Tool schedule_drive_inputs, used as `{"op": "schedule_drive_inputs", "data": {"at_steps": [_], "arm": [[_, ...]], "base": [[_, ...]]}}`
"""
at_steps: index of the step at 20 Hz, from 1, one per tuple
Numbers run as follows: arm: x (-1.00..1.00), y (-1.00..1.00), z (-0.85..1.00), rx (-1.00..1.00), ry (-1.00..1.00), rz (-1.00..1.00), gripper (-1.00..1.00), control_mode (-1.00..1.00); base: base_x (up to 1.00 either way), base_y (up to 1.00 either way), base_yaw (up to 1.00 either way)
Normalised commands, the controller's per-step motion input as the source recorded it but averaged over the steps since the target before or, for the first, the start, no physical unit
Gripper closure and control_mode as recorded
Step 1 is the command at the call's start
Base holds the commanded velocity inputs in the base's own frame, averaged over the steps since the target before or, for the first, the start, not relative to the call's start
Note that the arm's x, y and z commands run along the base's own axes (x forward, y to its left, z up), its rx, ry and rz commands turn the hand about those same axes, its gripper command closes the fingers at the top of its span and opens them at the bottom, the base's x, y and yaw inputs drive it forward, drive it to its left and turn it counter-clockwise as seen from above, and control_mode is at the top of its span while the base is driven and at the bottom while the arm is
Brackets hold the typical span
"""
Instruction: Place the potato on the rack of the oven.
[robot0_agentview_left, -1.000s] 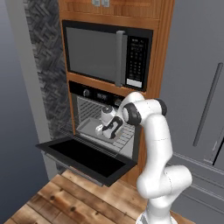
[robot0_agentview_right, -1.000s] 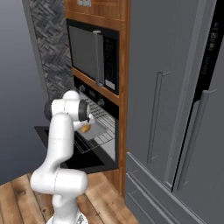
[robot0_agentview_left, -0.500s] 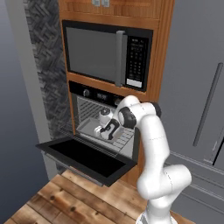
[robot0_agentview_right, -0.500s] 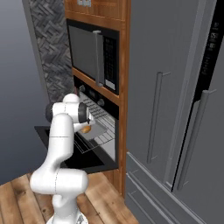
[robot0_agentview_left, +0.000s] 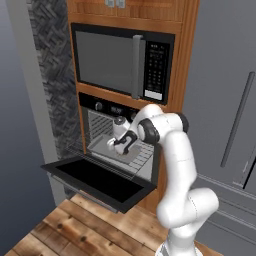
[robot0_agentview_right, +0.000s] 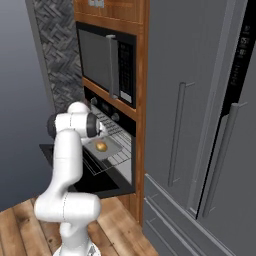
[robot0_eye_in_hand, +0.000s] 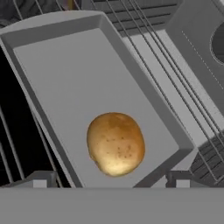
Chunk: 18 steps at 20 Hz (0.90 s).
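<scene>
Hand view: small golden-brown potato (robot0_eye_in_hand: 115, 143) lies in a flat grey baking tray (robot0_eye_in_hand: 61, 65), which sits on the silvery wire rack (robot0_eye_in_hand: 175, 83). Two-finger gripper (robot0_eye_in_hand: 111, 178) spread wide, released, potato between and beyond the tips. Right base view: potato (robot0_agentview_right: 101, 146) inside the black-doored wall oven (robot0_agentview_right: 112, 150). Left base view: hand covers it.

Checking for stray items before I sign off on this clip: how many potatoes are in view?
1. The potato lies in the flat grey baking tray that sits on the rack in the open oven, between the fingers, untouched. Nothing suggests another, though the arm blocks part of the cavity.
</scene>
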Motion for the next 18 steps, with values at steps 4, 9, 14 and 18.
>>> {"op": "schedule_drive_inputs", "data": {"at_steps": [4,9,14,18], "arm": [[-0.99,0.16,0.74,-0.03,-0.04,-0.06,-1.0,-1.0],[-1.0,0.05,0.88,-0.01,0.0,-0.1,-1.0,-1.0],[-1.0,0.09,0.88,0.0,0.0,-0.1,-1.0,-1.0],[-1.0,0.1,0.99,0.0,0.03,-0.1,-1.0,-1.0]], "base": [[0.0,0.0,0.0],[0.0,0.0,0.0],[0.0,0.0,0.0],[0.0,0.0,0.0]]}}
